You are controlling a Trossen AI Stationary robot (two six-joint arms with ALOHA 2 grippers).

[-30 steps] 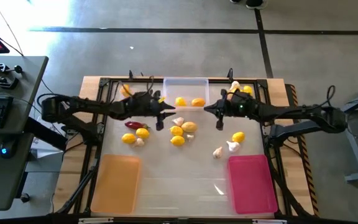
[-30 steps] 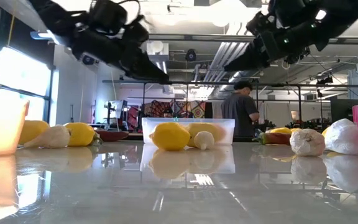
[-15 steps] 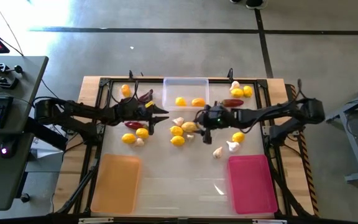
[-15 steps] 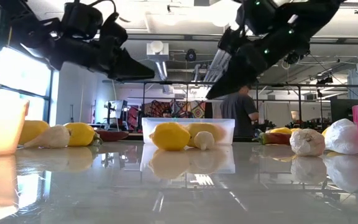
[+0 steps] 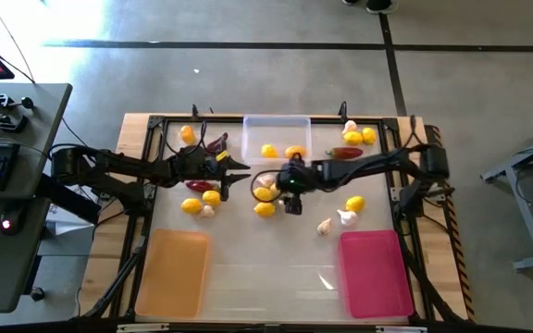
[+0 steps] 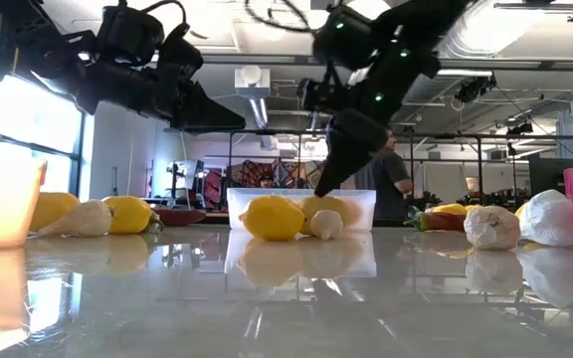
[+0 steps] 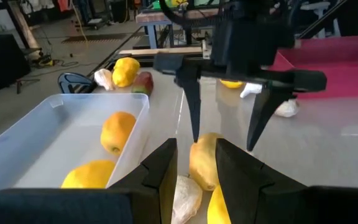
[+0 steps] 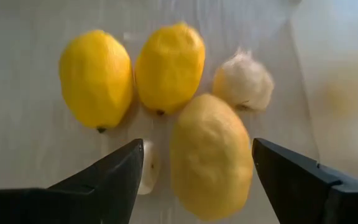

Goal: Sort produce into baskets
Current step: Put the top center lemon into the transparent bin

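**Right gripper poised over a lemon in the middle cluster**

At the near left of your surface (image 5: 248, 268) sits the orange tray (image 5: 174, 271), with nothing in it. Beyond it, your left gripper (image 5: 240, 171) hangs above the surface at the left of the middle cluster, its fingers only a little apart and nothing visible between them; it looks to be waiting. Moving right, your right gripper (image 8: 194, 177) has its jaws spread wide, straddling the biggest lemon (image 8: 211, 155) without touching it. Two more lemons and a garlic bulb (image 8: 244, 81) crowd just beside that one. The clear tray (image 5: 277, 137) at the far middle already holds two lemons; the pink tray (image 5: 376, 271) at the near right is bare.

The step in hand seems to be picking this lemon. Next, lower straight down and close, keeping the fingers clear of the neighbours, then carry it to the clear tray.
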